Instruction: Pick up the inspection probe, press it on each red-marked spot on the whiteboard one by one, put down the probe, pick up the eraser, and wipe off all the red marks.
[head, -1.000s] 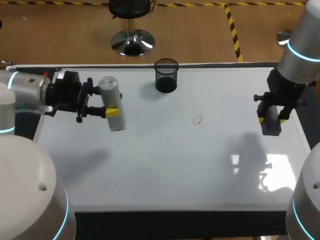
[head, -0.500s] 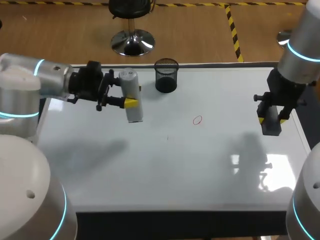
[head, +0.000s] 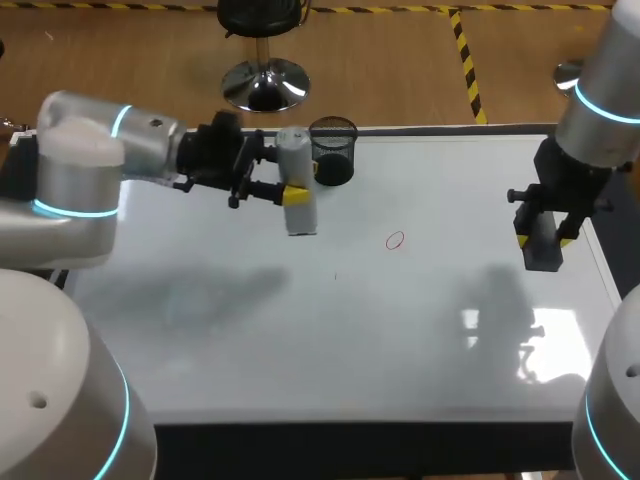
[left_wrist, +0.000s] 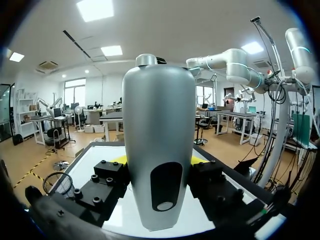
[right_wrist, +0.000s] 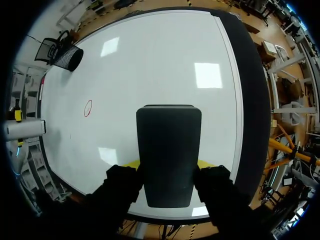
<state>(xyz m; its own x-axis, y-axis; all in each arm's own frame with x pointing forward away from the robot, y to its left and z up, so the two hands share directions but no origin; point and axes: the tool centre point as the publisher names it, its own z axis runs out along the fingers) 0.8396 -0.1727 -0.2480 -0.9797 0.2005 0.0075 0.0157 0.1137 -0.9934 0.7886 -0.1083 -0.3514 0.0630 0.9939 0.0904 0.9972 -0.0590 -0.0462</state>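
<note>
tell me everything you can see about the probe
The probe is a smooth grey cylinder, plastic-looking, narrowing to a rounded end with a small cap. One face has a dark oval recess with a small pale disc in it. The left gripper is shut on its middle, a finger on each side. It stands roughly upright beside the mesh cup, apparently lifted off the whiteboard, left of the red mark.

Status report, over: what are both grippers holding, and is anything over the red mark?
Left gripper shut on probe, near mesh cup. Right gripper shut on eraser. Red mark unwiped, nothing over it.
</note>
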